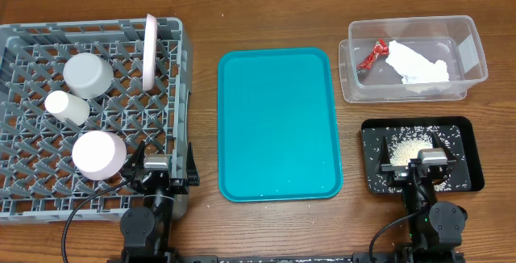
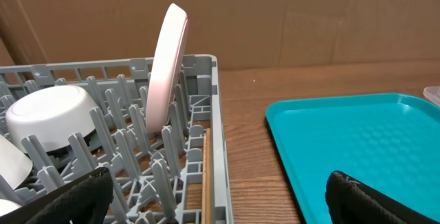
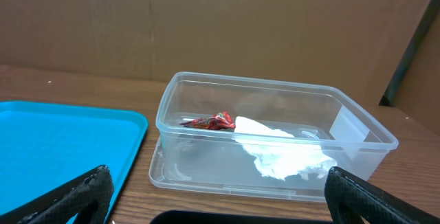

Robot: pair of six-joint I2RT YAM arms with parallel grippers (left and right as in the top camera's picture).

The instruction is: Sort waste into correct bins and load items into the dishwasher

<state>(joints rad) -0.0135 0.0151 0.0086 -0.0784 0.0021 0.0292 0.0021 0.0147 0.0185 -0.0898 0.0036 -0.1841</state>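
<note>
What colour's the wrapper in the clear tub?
Red; the wrapper shows best in the right wrist view.

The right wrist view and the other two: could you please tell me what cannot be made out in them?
Right wrist: the bottom edge cuts off the black tray except a rim sliver; no rice shows.
Overhead: the right arm covers part of the rice heap.
Left wrist: the left edge cuts a white crockery piece; cup or bowl, I cannot tell.

I had both arms folded low by their bases, left gripper (image 1: 159, 164) with jaws spread wide, holding nothing, right gripper (image 1: 417, 162) same deal, wide apart, empty, both pointing forward
</note>
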